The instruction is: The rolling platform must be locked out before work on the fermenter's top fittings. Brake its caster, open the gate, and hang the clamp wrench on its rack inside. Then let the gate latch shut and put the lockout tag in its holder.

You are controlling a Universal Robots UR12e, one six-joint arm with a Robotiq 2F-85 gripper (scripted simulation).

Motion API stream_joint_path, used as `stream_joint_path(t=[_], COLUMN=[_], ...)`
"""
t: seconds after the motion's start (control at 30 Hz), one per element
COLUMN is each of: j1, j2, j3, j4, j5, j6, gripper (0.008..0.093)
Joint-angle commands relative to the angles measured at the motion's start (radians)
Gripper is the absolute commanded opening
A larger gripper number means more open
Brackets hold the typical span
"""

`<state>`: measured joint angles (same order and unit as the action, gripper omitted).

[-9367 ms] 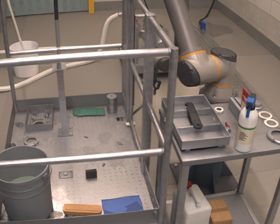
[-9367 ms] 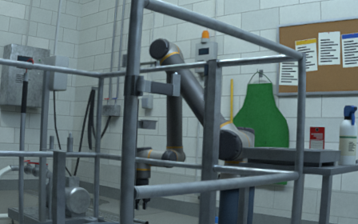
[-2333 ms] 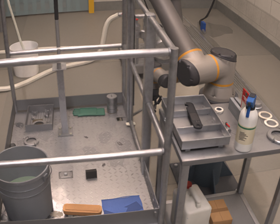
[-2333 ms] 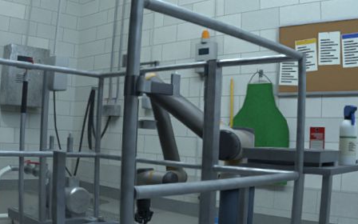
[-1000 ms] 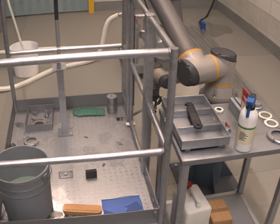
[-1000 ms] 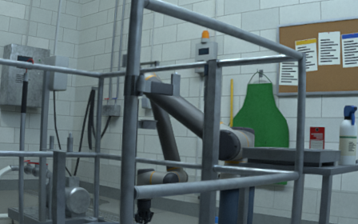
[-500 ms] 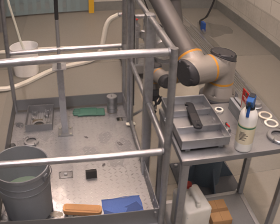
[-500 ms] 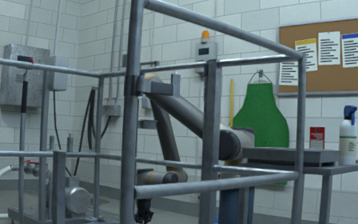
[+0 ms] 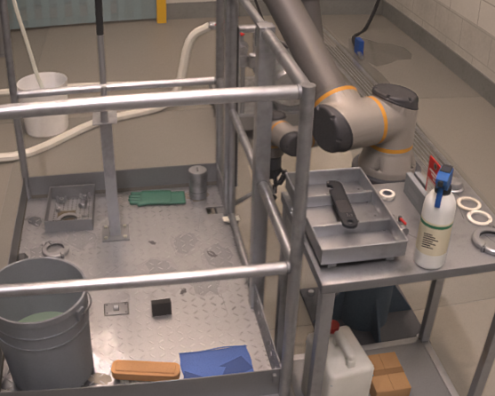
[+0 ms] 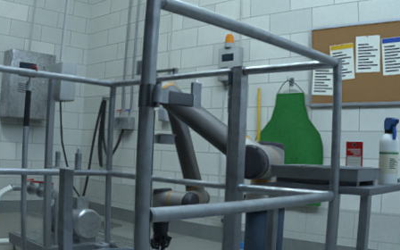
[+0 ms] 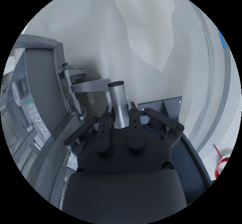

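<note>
My gripper [image 11: 119,118] is closed around a steel tube [image 11: 117,101], the brake lever of the platform's caster, and it hangs low between the platform and the table [image 9: 275,180] [image 10: 160,240]. The black clamp wrench [image 9: 342,204] lies in a steel tray [image 9: 347,213] on the table. The red lockout tag [image 9: 432,171] stands in a grey block at the table's far right, behind a spray bottle [image 9: 436,222].
A grey bucket [image 9: 38,319] stands in the platform's near left corner, with a tan brush [image 9: 145,370] and blue cloth [image 9: 216,360] along the front edge. A green glove [image 9: 157,197], a steel weight [image 9: 197,182] and a parts tray [image 9: 69,206] lie at the back. Rails [image 9: 138,100] ring the deck.
</note>
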<state>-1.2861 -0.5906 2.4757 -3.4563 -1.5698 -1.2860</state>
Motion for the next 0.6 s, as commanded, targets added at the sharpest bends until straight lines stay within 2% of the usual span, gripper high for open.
stream_joint_path(t=[0.0, 0.37, 0.57], j1=[0.0, 0.0, 0.0], j2=[0.0, 0.0, 0.0], j3=[0.0, 0.0, 0.0], j4=[0.0, 0.0, 0.0], j5=[-0.001, -0.001, -0.001], j6=[0.0, 0.0, 0.0], gripper=[0.031, 0.053, 0.053])
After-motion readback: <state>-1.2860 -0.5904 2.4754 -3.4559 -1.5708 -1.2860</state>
